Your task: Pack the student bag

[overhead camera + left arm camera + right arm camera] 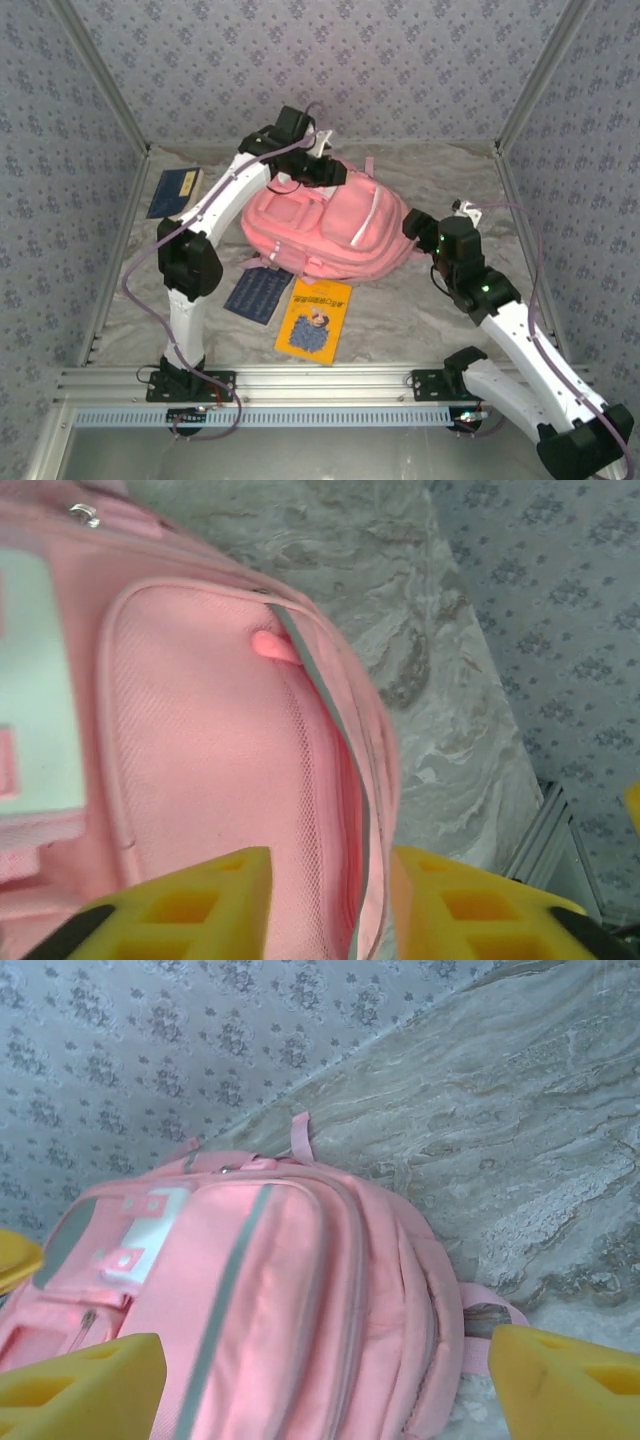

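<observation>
**A:** What is made out from above?

**B:** The student bag (330, 225) is laid front-up in the middle of the table (430, 310), so that its pockets can be reached. Three books lie outside it, presumably waiting to be packed. A blue book (175, 192) is seen at the far left. A dark book (258, 293) and a yellow book (314, 320) are seen just beside the bag's near edge. The left claw (325, 160) is placed at the bag's far end, the right claw (415, 225) at its right side.

**A:** And from the left wrist?

**B:** The jaws are seen parted, with nothing pinched. The pocket's grey-trimmed edge (320, 690) is lined up between them, and a pink zip pull (272, 645) is seen further along. The claw is probably set there so that the opening can be worked. The zip is judged to be gaping slightly.

**A:** From the right wrist?

**B:** The jaws are spread wide with nothing held. The bag is seen below them, its top loop (300, 1135) pointed toward the wall. The claw is likely poised there so that the bag's side can be steadied.
</observation>
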`<action>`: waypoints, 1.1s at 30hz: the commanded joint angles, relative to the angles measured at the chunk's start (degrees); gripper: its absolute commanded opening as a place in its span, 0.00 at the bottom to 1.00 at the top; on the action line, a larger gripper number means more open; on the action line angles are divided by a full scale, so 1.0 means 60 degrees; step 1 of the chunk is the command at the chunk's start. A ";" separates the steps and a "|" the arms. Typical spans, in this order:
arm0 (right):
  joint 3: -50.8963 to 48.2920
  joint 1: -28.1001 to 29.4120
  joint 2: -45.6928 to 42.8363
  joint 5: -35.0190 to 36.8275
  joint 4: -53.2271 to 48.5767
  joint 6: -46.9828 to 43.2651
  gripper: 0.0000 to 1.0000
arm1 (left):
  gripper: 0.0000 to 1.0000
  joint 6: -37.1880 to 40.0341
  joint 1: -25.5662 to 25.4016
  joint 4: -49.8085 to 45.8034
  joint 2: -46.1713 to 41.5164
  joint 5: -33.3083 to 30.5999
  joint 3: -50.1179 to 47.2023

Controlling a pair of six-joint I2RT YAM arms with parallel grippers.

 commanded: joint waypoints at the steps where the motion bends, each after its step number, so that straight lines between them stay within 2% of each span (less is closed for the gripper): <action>1: 0.0435 0.0341 0.0086 -0.0404 -0.0871 -0.0934 0.86 | 0.41 -0.0027 0.0117 0.0482 -0.1146 -0.0510 -0.0824; 6: 0.0501 0.1262 0.0441 -0.1295 -0.0529 -0.1374 0.83 | 0.45 -0.0364 0.0664 0.1671 -0.3103 -0.1624 -0.3273; 8: 0.0543 0.1702 0.0797 -0.1381 -0.0444 -0.1435 0.83 | 0.47 -0.0842 0.1262 0.2261 -0.3765 -0.2142 -0.4279; 12: 0.0489 0.2184 0.1588 -0.1765 0.0074 -0.1401 0.83 | 0.54 -0.2151 0.3114 0.3019 -0.4396 -0.3180 -0.5692; 14: 0.0509 0.2340 0.2001 -0.1951 0.0353 -0.1412 0.83 | 0.62 -0.2566 0.3849 0.3195 -0.4300 -0.3863 -0.5950; 19: 0.0822 0.2656 0.2861 -0.2219 0.0469 -0.1798 0.83 | 0.67 -0.2116 0.4966 0.2066 -0.2504 -0.5382 -0.4190; 26: 0.0608 0.2723 0.3310 -0.2619 0.0610 -0.1999 0.83 | 0.67 -0.1857 0.6075 0.0444 0.0694 -0.5429 -0.1191; 33: 0.0435 0.2708 0.3965 -0.3280 0.0995 -0.1999 0.84 | 0.69 -0.1281 0.6335 -0.1389 0.3214 -0.5710 0.1652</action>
